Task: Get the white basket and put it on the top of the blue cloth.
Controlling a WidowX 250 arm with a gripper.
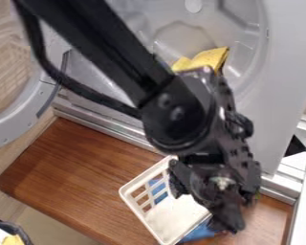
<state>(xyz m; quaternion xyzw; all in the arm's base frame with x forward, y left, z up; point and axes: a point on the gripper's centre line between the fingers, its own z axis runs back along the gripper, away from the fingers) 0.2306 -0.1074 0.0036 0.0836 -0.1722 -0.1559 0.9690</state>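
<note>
1. Over the lower middle of the view, just right of centre, hangs the black gripper [203, 212]; its two fingers stand apart, one over the inside of the white basket [175, 217], the other lower down and over the basket's right side; whether either finger touches the basket, I cannot tell.
2. Beneath the gripper, in the lower middle, is the basket, its slotted wall towards the left and its pale floor showing; the gripper hides its upper right part.
3. Around the basket shows the blue cloth [198, 232]; one patch is seen through the slots of the left wall, another beyond the rim at the lower right; so the basket overlaps the cloth, though how much cloth lies under it is hidden.
4. Under both spreads a brown wooden board [85, 167], reaching from the left to the lower right.
5. From the upper left comes the black arm [117, 43], crossing in front of a grey machine [286, 52] with a round opening; a yellow cloth [210, 58] lies inside, partly behind the arm.
6. At the left edge stands the machine's round door [15, 122], swung open; in the bottom left corner is a black-rimmed container [23, 230], with something white and something yellow in it.
</note>
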